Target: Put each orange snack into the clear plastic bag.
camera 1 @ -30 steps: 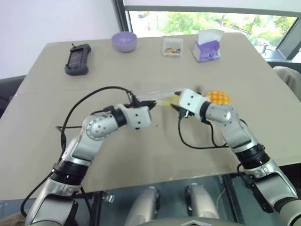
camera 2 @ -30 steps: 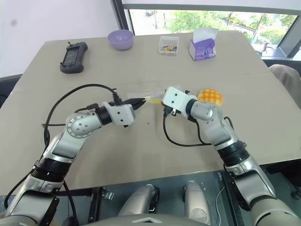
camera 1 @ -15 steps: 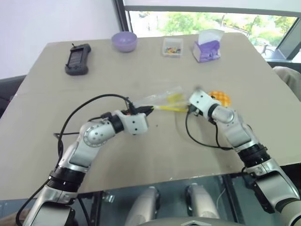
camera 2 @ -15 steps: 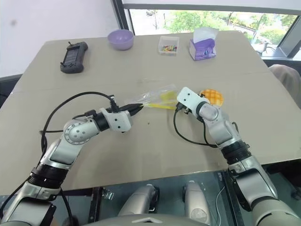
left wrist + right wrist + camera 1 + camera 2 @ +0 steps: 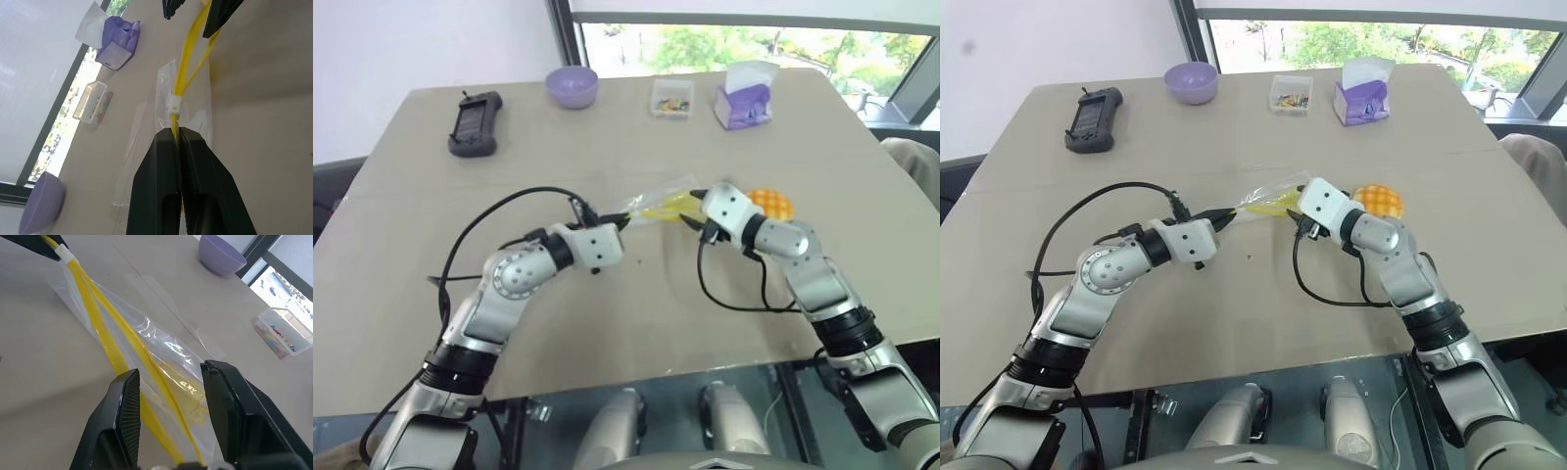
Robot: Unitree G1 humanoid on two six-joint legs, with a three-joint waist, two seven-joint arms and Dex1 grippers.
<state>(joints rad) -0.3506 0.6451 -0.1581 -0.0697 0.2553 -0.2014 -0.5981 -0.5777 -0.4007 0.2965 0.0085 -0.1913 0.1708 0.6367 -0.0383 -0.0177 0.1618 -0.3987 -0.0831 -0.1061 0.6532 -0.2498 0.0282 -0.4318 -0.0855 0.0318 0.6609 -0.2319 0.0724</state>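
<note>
A: What changed over the last second?

B: The bag (image 5: 658, 204) is still up off the tabletop (image 5: 607, 323). A second ago it was already held up between the arms; it still hangs stretched in the middle of the frame. The left pincer (image 5: 177, 134) is pressed together on the corner of its yellow seal strip, by the slider.

A: And the right one?

B: The right pincer (image 5: 168, 377) is spread, its fingers either side of the bag's far end, with both yellow strips running between them. It backed off toward the right half a second ago and has come in again. I can't tell whether the pads touch the plastic.

A: So what does that mean for the job?

B: My guess is they are working the mouth open. The two strips look parted already, but nothing is inside yet.

A: Where's the snack?

B: The snack (image 5: 771, 203) sits on the tabletop just right of the right wrist, centre right of the frame, untouched.

A: Anything in the way?

B: Not much. A purple bowl (image 5: 572, 85), a small clear box (image 5: 672, 96), a tissue box (image 5: 744, 98) and a black handset (image 5: 475, 122) stand well apart along the top. The arm cables (image 5: 734, 294) trail below the bag and could snag.
</note>
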